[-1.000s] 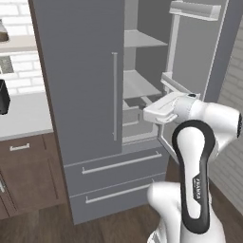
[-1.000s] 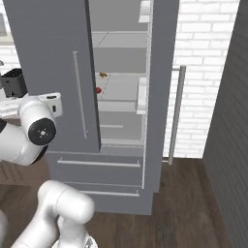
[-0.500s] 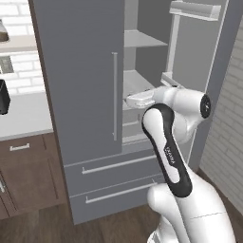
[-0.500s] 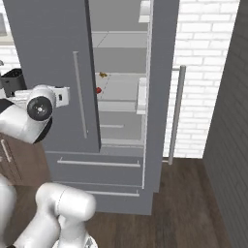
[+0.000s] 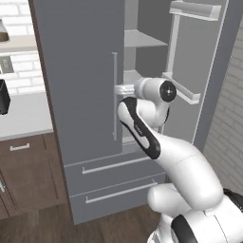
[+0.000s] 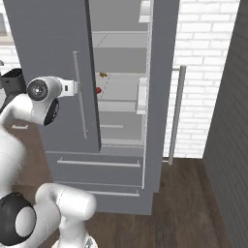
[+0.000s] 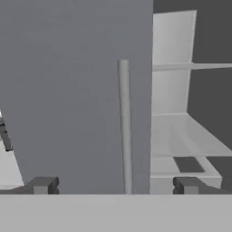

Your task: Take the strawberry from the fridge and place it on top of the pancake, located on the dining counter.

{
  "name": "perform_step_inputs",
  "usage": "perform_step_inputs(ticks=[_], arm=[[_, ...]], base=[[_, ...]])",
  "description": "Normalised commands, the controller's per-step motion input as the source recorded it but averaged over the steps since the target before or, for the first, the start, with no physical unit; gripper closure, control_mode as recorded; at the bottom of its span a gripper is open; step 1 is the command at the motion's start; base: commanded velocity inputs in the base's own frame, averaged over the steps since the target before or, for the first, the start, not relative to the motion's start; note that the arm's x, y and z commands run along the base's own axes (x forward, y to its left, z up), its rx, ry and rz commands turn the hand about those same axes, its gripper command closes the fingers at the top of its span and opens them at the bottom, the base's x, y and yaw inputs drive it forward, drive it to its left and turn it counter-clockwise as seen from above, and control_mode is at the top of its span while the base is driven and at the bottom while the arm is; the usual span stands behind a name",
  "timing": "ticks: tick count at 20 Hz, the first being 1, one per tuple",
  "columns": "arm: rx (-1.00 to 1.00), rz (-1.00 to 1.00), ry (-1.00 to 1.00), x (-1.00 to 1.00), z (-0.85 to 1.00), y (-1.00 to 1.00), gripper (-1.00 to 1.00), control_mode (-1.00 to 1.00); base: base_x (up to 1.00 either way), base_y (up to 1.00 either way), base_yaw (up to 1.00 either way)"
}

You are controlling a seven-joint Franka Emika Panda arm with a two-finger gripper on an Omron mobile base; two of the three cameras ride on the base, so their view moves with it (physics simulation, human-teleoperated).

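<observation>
Matte grey fridge (image 5: 80,71) with silver handle (image 7: 124,127), bright red strawberry (image 6: 99,90), white brick wall (image 6: 213,58), dark brown cabinets (image 5: 23,175).

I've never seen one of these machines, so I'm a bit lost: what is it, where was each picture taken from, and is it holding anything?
It is a white robot arm on a base that drives, facing a grey fridge with its right door open. Two pictures come from cameras on the base, behind the arm to its left and right. The third comes from a camera on the hand: its two dark fingers, spread apart and holding nothing, frame the closed door's handle. In the right base picture, a small red strawberry sits on a shelf beside a yellow-brown item.
</observation>
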Motion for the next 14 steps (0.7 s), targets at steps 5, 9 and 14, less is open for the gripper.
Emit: perform_step_inputs(ticks=[5, 9, 14], arm=[[0.00, -0.06, 0.09, 0.61, -0.01, -0.17, -1.00, -1.00], [0.00, 0.00, 0.00, 0.26, -0.01, -0.02, -1.00, -1.00], [-0.01, 0.00, 0.00, 0.24, -0.08, 0.00, -1.00, -1.00]], base=[[0.00, 0.00, 0.00], [0.00, 0.00, 0.00], [0.00, 0.00, 0.00]])
